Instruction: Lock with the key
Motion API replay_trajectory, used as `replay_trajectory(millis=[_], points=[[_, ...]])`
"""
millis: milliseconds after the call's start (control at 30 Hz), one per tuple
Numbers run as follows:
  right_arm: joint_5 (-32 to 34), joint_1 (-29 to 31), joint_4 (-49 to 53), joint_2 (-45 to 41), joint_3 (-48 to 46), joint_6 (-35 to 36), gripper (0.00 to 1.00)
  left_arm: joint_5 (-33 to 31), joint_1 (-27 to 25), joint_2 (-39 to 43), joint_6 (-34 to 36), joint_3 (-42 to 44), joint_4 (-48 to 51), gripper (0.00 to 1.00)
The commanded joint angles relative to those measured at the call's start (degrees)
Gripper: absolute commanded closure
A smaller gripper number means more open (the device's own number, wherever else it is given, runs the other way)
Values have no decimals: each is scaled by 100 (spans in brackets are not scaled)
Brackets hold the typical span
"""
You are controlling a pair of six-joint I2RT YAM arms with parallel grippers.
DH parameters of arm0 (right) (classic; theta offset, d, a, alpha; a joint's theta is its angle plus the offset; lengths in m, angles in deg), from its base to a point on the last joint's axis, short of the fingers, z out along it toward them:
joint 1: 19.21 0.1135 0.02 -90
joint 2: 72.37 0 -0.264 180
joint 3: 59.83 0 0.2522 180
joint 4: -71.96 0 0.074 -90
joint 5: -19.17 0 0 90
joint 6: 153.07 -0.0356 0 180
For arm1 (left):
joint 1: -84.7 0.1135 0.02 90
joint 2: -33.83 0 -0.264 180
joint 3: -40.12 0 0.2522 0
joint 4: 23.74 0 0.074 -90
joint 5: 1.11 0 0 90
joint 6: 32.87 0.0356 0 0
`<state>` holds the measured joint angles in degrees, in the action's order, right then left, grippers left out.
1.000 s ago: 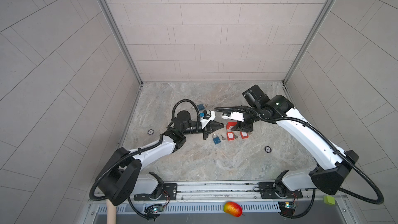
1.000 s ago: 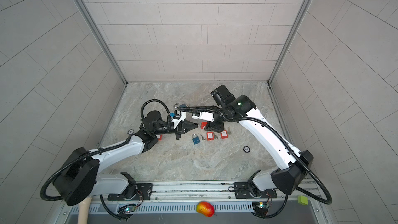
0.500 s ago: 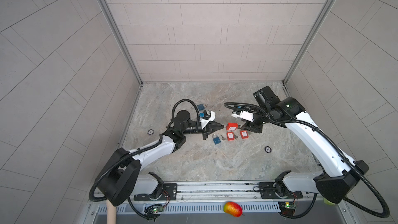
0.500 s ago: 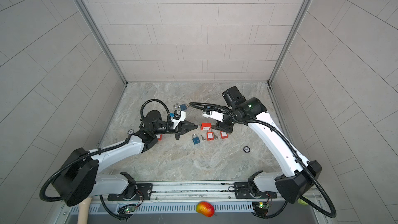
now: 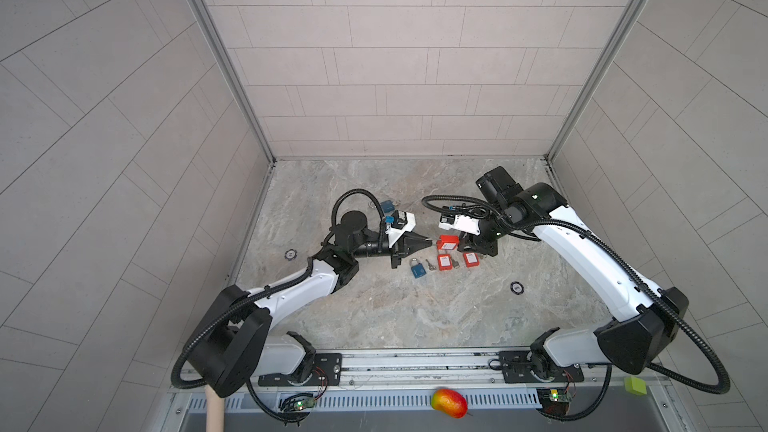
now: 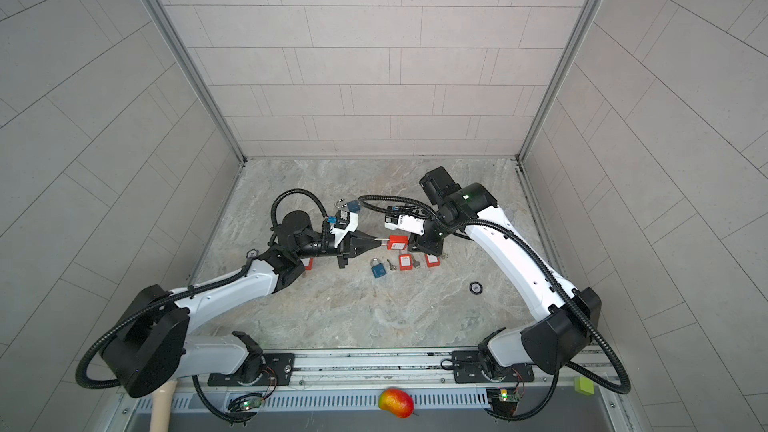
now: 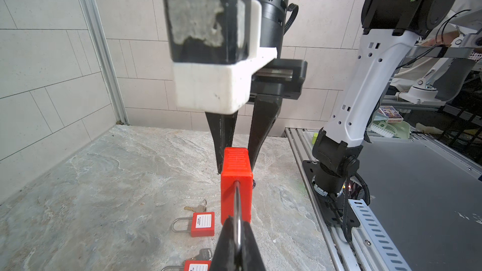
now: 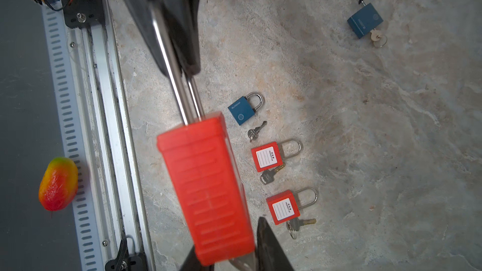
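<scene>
Since my left gripper (image 5: 430,242) is clenched on the slick shackle (image 7: 238,204), the rigid red padlock (image 5: 449,242) juts beyond its tips, my right gripper (image 5: 462,244) straddling the small key (image 8: 243,263), best pinched by its flat head; whether it grips, I cannot tell.

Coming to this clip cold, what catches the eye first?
A red padlock hangs in mid-air above the middle of the table, its steel shackle pinched by the left claw while the right claw straddles the key at its base. Beneath it lies a row of padlocks with keys.
</scene>
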<state>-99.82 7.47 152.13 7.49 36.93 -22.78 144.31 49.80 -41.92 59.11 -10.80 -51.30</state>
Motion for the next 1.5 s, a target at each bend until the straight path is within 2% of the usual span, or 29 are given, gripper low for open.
replay_trajectory(millis=[0,100,167,267,333,467,833,967,1133,1233,1367,1467], points=[[35,23,-419,-282,-293,160,75,81,7,114,-69,-150,-321,100],[451,68,-950,-638,-684,266,74,84,3,84,-157,-149,-437,100],[731,69,-1217,-875,-898,242,63,110,2,71,-165,-150,-447,100],[880,50,-1023,-1067,-952,247,54,131,9,87,-162,-145,-438,100],[704,4,-648,-1023,-744,268,53,161,5,85,-152,-157,-415,100],[463,-18,-219,-855,-370,242,54,262,7,69,-136,-202,-372,100],[66,11,-93,-533,-192,338,70,303,-38,37,-115,-308,-281,100],[101,21,-235,-650,-312,451,76,259,-43,57,-68,-304,-202,100],[458,145,-816,-999,-754,459,82,248,-43,25,-83,-329,-167,100],[699,230,-968,-1115,-920,513,81,258,-44,-1,-100,-361,-169,100],[856,230,-942,-1148,-928,536,66,294,-44,-19,-78,-379,-140,100],[792,224,-837,-1126,-773,536,69,319,-44,3,9,-388,-7,100]])
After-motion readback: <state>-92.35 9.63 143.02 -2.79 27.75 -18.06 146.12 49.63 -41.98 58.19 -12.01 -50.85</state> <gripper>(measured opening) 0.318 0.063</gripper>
